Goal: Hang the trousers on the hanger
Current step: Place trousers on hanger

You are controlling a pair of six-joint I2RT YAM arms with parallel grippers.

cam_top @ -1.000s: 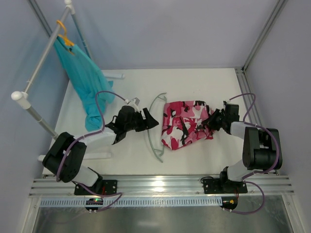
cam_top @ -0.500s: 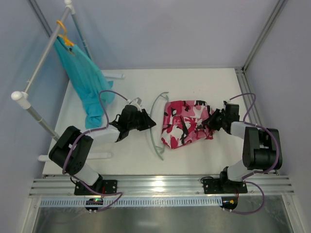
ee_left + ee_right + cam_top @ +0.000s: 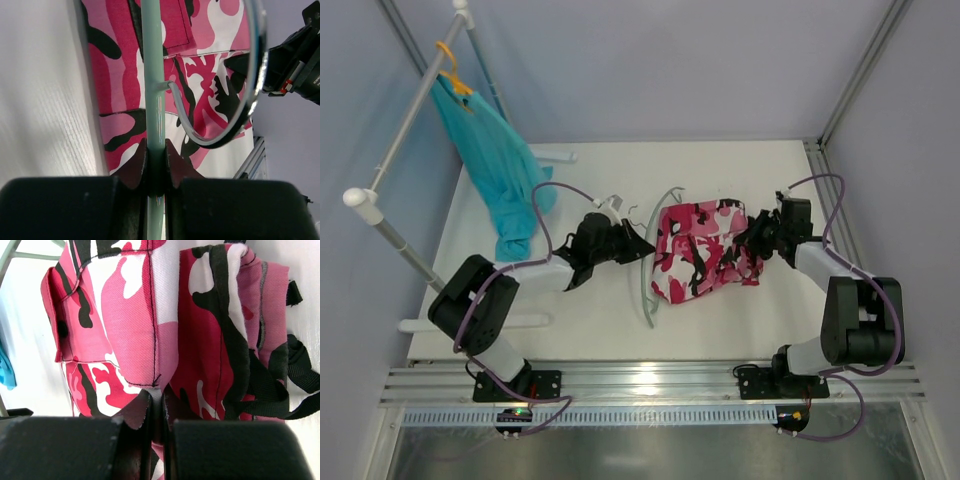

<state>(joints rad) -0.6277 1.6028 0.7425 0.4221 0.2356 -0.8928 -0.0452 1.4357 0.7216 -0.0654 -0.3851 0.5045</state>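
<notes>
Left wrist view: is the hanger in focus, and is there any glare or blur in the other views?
Left wrist: the hanger is sharp, with a bright glint on its hook. Right wrist: the trousers show crisp weave, and the table is blown white. Top external: even light, with glare on the near aluminium rail.

Soft, even light fills the overhead view, with white glare on the metal rail (image 3: 642,378). Both wrist views show the trousers (image 3: 130,340) sharply, but turn dark and blurred nearest the lens.
</notes>
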